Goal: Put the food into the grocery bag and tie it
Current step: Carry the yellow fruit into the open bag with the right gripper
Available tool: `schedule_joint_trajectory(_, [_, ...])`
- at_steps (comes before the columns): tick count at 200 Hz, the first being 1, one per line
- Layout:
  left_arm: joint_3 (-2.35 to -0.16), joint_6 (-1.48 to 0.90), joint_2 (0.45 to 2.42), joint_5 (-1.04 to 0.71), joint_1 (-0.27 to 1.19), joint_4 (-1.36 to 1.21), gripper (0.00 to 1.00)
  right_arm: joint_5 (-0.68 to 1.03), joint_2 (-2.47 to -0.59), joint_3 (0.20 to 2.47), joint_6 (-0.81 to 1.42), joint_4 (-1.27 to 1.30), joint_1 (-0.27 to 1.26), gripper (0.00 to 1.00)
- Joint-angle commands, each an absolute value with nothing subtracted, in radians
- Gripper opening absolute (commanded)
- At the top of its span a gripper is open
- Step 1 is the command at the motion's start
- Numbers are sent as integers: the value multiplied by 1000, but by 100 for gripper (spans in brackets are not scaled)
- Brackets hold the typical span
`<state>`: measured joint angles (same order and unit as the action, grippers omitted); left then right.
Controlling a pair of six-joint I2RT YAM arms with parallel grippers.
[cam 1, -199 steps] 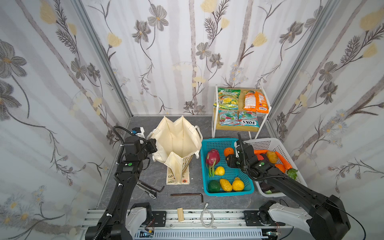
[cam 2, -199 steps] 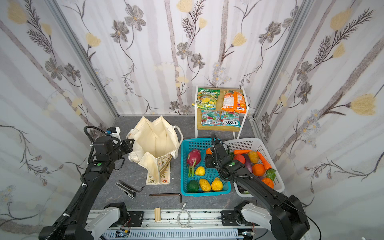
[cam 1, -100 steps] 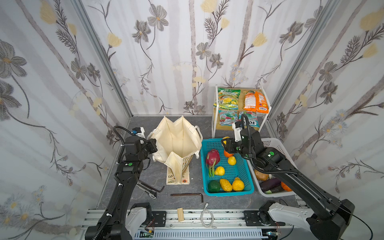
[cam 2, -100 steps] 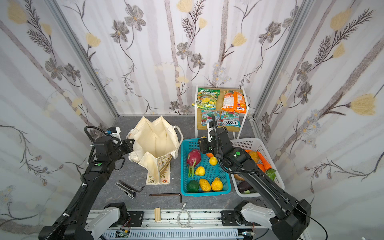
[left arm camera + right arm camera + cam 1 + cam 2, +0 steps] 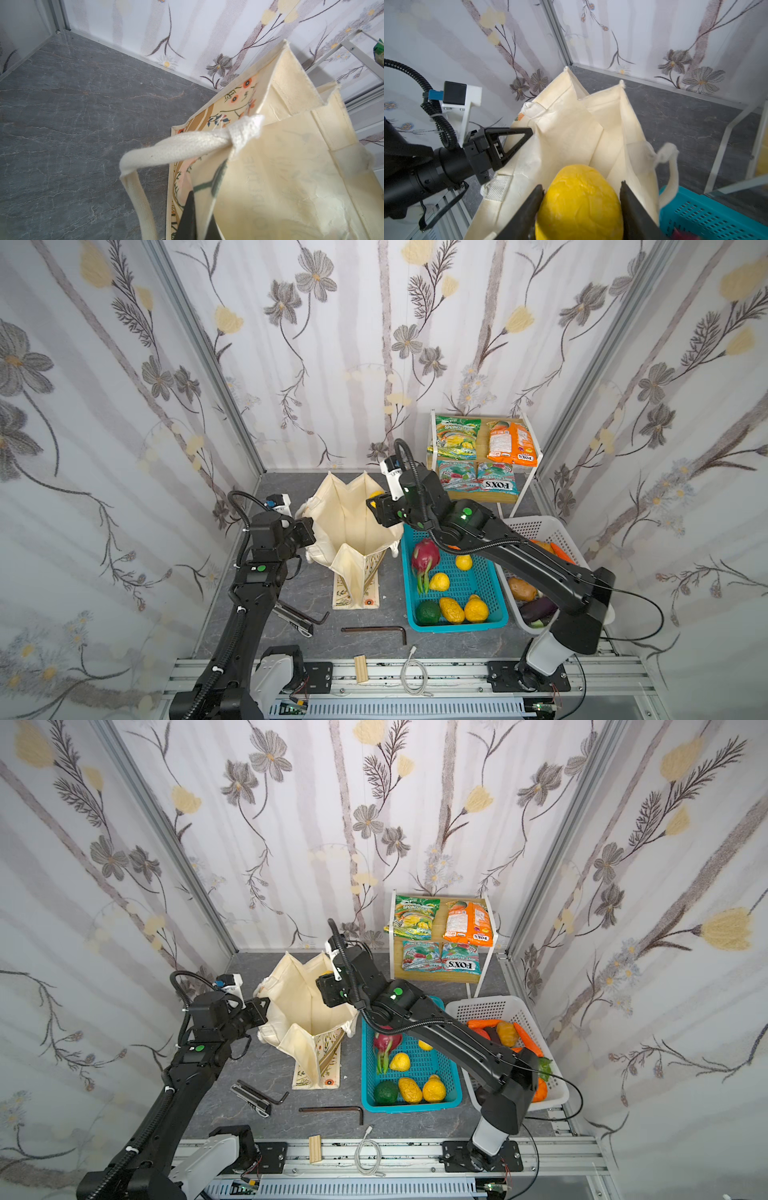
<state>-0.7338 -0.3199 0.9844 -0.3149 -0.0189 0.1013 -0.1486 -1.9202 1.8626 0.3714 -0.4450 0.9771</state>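
- The right gripper [image 5: 581,185] has its dark jaws set partway apart, clamped on either side of a round yellow toy lemon [image 5: 579,203].
- In both top views this gripper holds the lemon over the open mouth of the cream canvas grocery bag [image 5: 353,522], on the side nearest the teal perforated plastic basket [image 5: 457,625].
- The left gripper [image 5: 305,531] is fully closed, pinching the bag's wall at the rim on the opposite side, beside a cream rope handle [image 5: 176,147].
- The bag stands upright on the grey floor.
- A pink dragon fruit [image 5: 424,552] and other yellow fruit lie in the teal basket.
- Green and orange glossy snack packets [image 5: 457,439] lie on the small white-framed shelf [image 5: 528,485] behind.
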Motion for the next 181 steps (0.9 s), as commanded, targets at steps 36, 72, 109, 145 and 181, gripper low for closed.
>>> schedule_joint_trajectory(36, [-735,-302,985,-308,6,109,0,-153,-2279,2221,355,-521,1020,55])
schedule_joint_trajectory(72, [-739,-302,996,-319,26,109,0,-160,-2371,2232,375,-480,1011,54])
schedule_joint_trajectory(109, [-739,-298,991,-306,26,109,0,-122,-2459,2230,415,-473,990,55])
schedule_joint_trajectory(145, [-741,-301,984,-306,27,109,0,-231,-2522,2221,406,-498,986,55])
schedule_joint_trajectory(181, [-741,-304,985,-300,26,110,0,-272,-2587,2196,419,-507,981,56])
